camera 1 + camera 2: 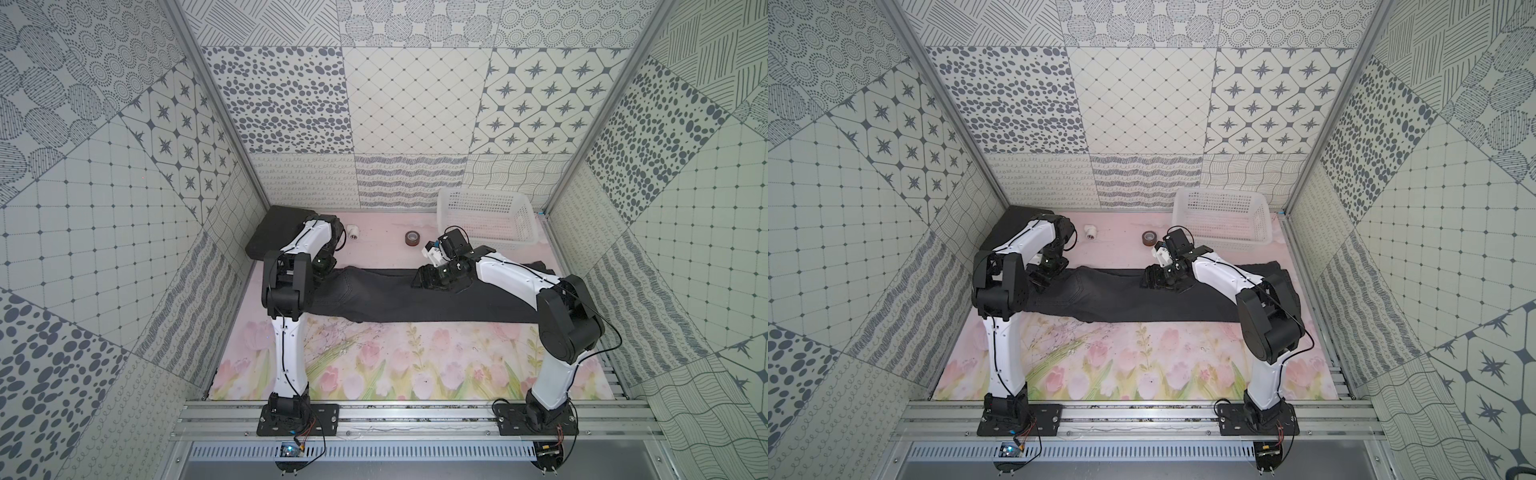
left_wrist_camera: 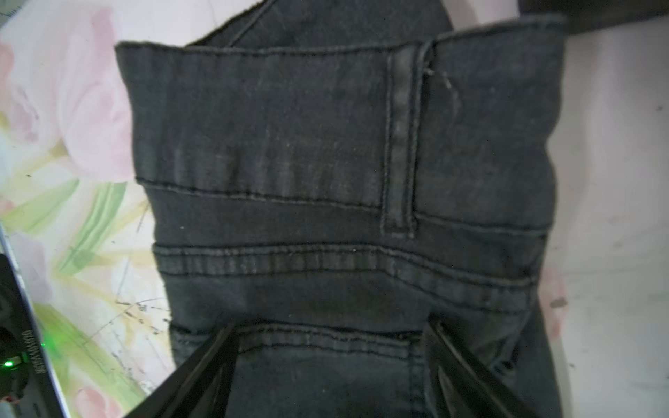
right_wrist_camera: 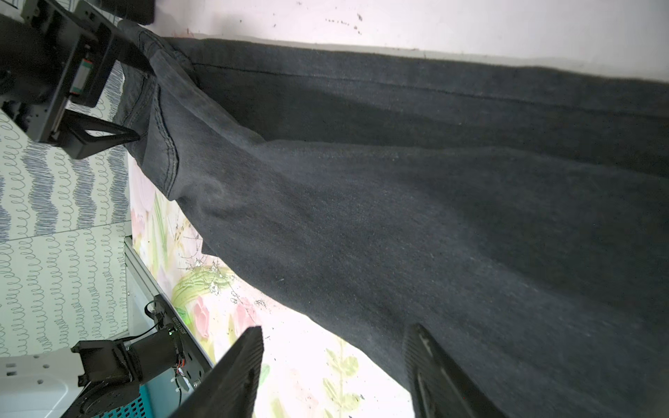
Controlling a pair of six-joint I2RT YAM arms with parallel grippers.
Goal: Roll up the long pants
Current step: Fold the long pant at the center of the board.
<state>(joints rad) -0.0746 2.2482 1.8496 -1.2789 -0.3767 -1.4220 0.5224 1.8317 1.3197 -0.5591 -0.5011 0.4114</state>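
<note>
Directly below left pincer (image 2: 333, 325), right pincer (image 3: 335, 327): long pants (image 1: 395, 299), flat.

Front strip of the tulip mat (image 1: 374, 365) lies wide open. The long pants (image 1: 395, 299) stretch across the middle, side to side. Behind them a tape roll (image 1: 412, 238) and a small white fitting (image 1: 353, 233) dot the back lane; white basket (image 1: 484, 212) blocks the back right corner, black case (image 1: 274, 226) the back left

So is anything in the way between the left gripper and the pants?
Nothing visible. The left gripper sits right over the waistband of the long pants, jaws apart, with only bare fabric between its fingers.
</note>
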